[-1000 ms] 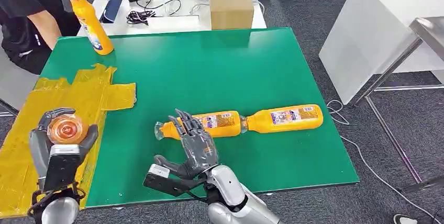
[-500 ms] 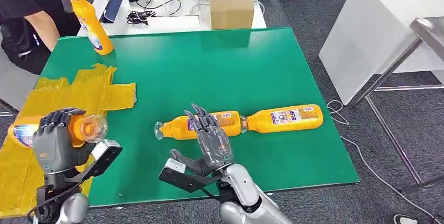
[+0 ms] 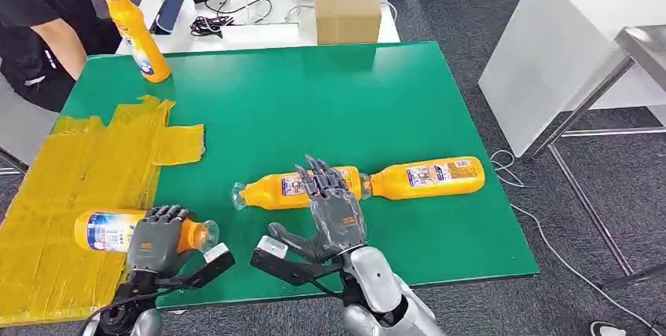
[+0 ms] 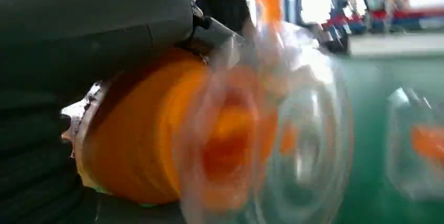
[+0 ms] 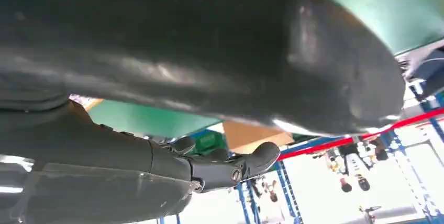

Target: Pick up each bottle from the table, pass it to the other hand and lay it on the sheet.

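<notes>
Left hand [image 3: 155, 234] is wrapped around a bottle [image 3: 110, 230] lying on its side, fingers over the neck end; the label end sits over the yellow sheet [image 3: 86, 171], the clear cap end pokes out past the sheet edge over the green counter [image 3: 314, 100]. The left wrist view is motion-blurred, so I can't tell whether the bottle is fully resting or still carried. Risk one: it's round and lying flat, so if the hand lets go while it's still off the surface or moving, it will probably roll, and the near counter edge is close. Risk two: it ends up half off the sheet. Right hand [image 3: 334, 210] holds nothing, fingers spread, palm down, fingertips high above the counter and, in the head view, in line with the near bottle [image 3: 294, 188] of the two lying end to end mid-counter. Far bottle [image 3: 428, 177] touches or nearly touches it at the cap end. Risk three: a shallow approach pushes the near bottle into the far one and both roll or skid instead of being gripped. Another bottle [image 3: 135, 31] stands tilted at the far left corner beside a person [image 3: 35, 18]; that one could tip.
</notes>
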`<state>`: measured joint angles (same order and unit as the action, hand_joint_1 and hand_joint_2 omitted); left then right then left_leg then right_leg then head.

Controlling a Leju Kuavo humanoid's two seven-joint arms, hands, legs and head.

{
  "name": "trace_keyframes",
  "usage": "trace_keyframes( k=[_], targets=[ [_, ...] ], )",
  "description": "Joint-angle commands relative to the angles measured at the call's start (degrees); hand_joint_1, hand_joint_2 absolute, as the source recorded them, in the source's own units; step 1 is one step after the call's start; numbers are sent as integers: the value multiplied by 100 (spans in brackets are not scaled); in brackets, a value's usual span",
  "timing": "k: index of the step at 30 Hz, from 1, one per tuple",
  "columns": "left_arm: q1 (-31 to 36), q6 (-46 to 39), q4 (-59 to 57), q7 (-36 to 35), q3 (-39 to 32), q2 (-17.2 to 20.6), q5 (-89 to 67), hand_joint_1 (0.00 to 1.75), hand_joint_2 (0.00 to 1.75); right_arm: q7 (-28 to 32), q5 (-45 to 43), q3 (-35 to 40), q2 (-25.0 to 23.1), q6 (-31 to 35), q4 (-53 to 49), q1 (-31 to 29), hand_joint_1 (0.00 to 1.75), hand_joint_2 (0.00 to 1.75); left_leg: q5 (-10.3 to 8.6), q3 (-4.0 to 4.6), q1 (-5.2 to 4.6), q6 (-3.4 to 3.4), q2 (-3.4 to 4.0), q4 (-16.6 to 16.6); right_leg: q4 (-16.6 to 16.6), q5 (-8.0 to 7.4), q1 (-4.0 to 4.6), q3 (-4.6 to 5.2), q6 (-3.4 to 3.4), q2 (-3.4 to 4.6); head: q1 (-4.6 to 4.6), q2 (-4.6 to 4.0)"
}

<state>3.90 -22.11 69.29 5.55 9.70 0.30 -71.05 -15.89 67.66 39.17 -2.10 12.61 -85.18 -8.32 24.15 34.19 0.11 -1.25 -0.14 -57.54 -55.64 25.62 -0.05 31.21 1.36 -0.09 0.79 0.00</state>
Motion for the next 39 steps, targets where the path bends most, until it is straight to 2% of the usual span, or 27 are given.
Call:
trace_keyframes(
  k=[1, 10, 13, 15, 20, 21, 24, 28, 35, 39],
  targets=[
    [337, 481, -1009, 47, 263, 142, 467, 0, 0, 59, 141, -272, 151, -231, 258, -138, 0, 175, -1, -13, 0, 4, 2, 5, 4, -2, 0, -11, -1, 2, 0, 0],
    [186, 290, -556, 56, -71, 112, 911, 0, 0, 19, 100, -508, 336, -788, 794, -446, 0, 175, 0, -27, 0, 3, 8, 5, 5, -4, 0, -26, 1, 9, 0, 0],
    [24, 171, -9, 374, -336, -61, 1478, 0, 0, -21, 141, -561, 340, -864, 907, -476, 0, 175, 3, -29, 2, 6, 14, 3, 5, -3, 2, -28, 0, 14, 0, 0],
    [-25, 209, 180, 344, -340, -67, 1478, 0, 0, -19, 134, -582, 333, -868, 973, -500, 0, 175, 2, -19, 2, 3, 8, 0, 2, -3, 3, -20, 0, 9, 0, 0],
    [-25, 209, 180, 344, -340, -67, 1478, 0, 0, -19, 134, -582, 333, -868, 973, -500, 0, 175, 1, -15, 2, 3, 3, 0, 2, -2, 2, -18, 0, 4, 0, 0],
    [-50, 226, 253, 593, -442, -163, 1922, 0, 0, -46, 161, -587, 332, -895, 979, -495, 0, 175, 2, -20, 0, 4, 6, 1, 2, -1, 1, -20, 1, 7, 0, 0],
    [-183, 713, 985, 1089, -803, -437, 3327, 0, 0, -70, 202, -712, 351, -934, 1340, -608, 0, 175, 2, -11, 2, 3, 4, -3, 0, -2, 2, -14, 2, 5, 0, 0],
    [-370, 2188, 1733, 1230, -1005, -543, 5354, 0, 0, 224, 3, -811, 257, -837, 2227, -1092, 0, 175, 3, -10, 5, 5, 11, -7, -1, -4, 5, -13, 2, 12, 0, 0],
    [-426, 2187, 1763, 1230, -994, -547, 5353, 0, 0, 239, -8, -802, 222, -830, 2284, -1131, 0, 175, -1, -14, 2, 1, 5, -1, 1, -6, 2, -17, 6, 7, 0, 0],
    [-561, 2499, 2003, 1337, -889, -598, 5839, 0, 0, 213, -74, -759, 165, -801, 2565, -1258, 0, 175, -1, -13, 1, 1, 9, 0, 1, -7, 2, -14, 6, 10, 0, 0]
  ],
)
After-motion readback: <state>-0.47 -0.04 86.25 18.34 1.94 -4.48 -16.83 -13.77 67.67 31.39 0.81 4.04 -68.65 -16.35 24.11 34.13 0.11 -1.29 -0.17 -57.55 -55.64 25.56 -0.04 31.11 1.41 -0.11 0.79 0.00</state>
